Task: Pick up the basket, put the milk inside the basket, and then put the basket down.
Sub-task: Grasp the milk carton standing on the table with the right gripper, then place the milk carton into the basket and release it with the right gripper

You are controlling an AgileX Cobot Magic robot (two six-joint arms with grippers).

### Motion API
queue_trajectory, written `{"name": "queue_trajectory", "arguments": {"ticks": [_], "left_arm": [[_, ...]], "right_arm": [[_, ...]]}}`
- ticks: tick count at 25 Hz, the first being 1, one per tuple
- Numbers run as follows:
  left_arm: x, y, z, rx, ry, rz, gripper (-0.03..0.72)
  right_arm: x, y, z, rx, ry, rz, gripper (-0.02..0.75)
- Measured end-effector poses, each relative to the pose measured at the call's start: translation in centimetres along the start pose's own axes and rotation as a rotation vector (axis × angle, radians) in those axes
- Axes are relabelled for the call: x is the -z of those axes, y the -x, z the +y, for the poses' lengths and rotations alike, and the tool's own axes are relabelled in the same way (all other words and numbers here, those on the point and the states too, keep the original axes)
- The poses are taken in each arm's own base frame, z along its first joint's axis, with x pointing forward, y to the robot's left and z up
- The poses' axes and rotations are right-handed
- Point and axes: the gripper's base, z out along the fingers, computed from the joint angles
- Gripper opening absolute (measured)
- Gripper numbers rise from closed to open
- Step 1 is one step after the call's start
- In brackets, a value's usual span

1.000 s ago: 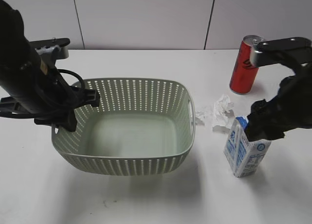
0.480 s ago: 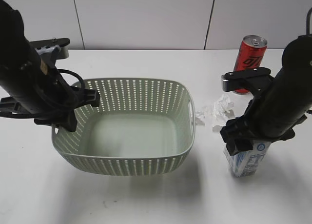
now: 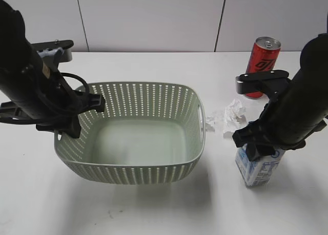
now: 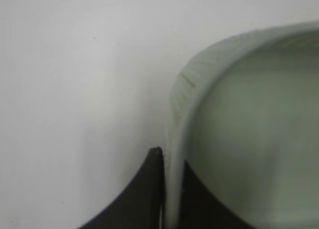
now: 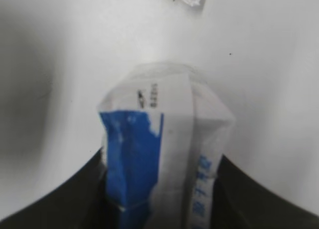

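Sage-green rectangular plastic basket [image 3: 132, 135], perforated sides, rounded corners, cut-out handle visible in its 3 o'clock wall; placed left of centre on the white table [image 3: 154, 209], interior holding nothing. Its 9 o'clock rim passes between the two dark jaws of the left gripper [image 3: 72, 123]; in the left wrist view the pale rim [image 4: 175, 154] runs upright between one jaw on each side, both touching it, so the jaws are closed on the basket wall. Whether the basket base is clear of the table cannot be told.

White and blue gable-top milk carton [image 3: 258, 166], standing upright on the table at 3 o'clock of the basket, apart from it. Right gripper [image 3: 260, 148] sits over the carton top, hiding the gable in the exterior view. In the right wrist view the carton [image 5: 159, 154] fills the gap between the two dark jaws, one flush against each side: jaws clamped on the carton.

Red cylindrical soda can [image 3: 261, 66], upright, at 12 o'clock of the carton, near the back wall.

Crumpled white paper scrap [image 3: 227, 116], lying between the basket's 3 o'clock handle and the can, just beside the carton's 11 o'clock.
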Motion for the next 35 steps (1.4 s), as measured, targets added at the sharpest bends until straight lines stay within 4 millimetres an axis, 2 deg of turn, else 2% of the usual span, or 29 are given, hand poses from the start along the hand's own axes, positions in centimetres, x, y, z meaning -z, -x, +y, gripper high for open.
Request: {"name": "queue_trajectory", "arguments": {"ticks": [13, 21, 26, 29, 31, 35], "left_arm": [[0.0, 0.0, -0.2, 0.017, -0.020, -0.002, -0.001], [0.0, 0.1, -0.4, 0.035, -0.045, -0.012, -0.001], [0.0, 0.1, -0.4, 0.039, -0.048, -0.010, -0.001], [0.0, 0.1, -0.4, 0.040, -0.049, -0.010, -0.001], [0.0, 0.1, -0.4, 0.040, -0.049, -0.010, -0.001], [0.0, 0.1, -0.5, 0.041, -0.050, -0.009, -0.001]], "right_arm": [[9.1, -1.2, -0.4, 0.008, 0.027, -0.180, 0.321], [16.0, 0.8, 0.0, 0.067, 0.029, -0.242, 0.320], [19.4, 2.0, 1.1, 0.109, 0.132, -0.312, 0.320], [20.0, 2.5, 2.2, 0.125, 0.229, -0.310, 0.320], [19.8, 3.0, 3.2, 0.149, 0.261, -0.296, 0.320], [18.1, 3.9, 7.0, 0.261, 0.294, -0.241, 0.320]]}}
